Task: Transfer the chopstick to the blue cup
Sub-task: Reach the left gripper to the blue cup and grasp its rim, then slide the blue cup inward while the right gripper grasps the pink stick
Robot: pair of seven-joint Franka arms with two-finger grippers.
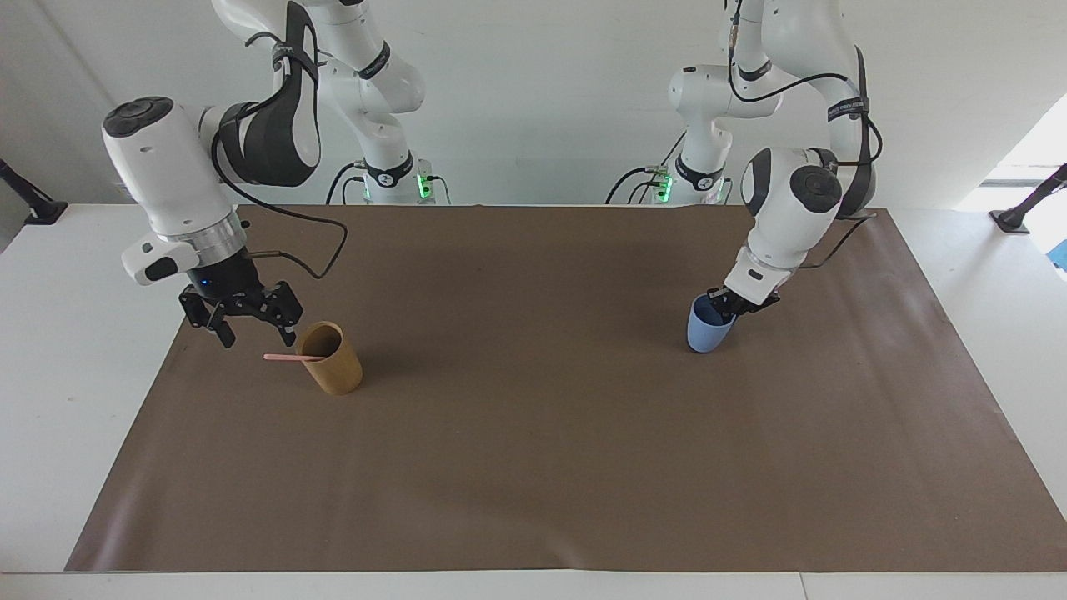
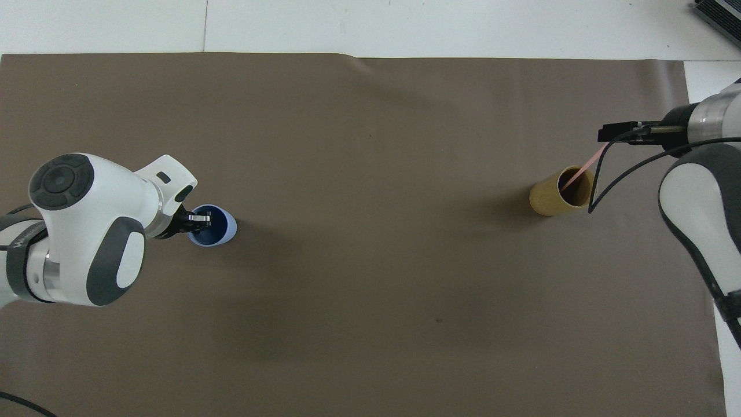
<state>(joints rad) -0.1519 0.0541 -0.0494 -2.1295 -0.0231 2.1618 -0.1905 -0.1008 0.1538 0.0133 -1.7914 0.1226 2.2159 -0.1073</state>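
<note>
A pale pink chopstick (image 1: 283, 357) leans out of the tan bamboo-coloured cup (image 1: 332, 360), its free end pointing toward the right arm's end of the table. My right gripper (image 1: 255, 333) is open and hangs just above that free end, not touching it. In the overhead view the right gripper (image 2: 609, 133) covers the tip of the chopstick (image 2: 583, 169) that sticks out of the tan cup (image 2: 560, 192). The blue cup (image 1: 705, 331) stands at the left arm's end. My left gripper (image 1: 723, 306) is shut on its rim, one finger inside the blue cup (image 2: 219, 230).
A brown mat (image 1: 533, 433) covers most of the white table. The two cups stand far apart on it, with bare mat between them. Both arm bases stand at the robots' edge of the table.
</note>
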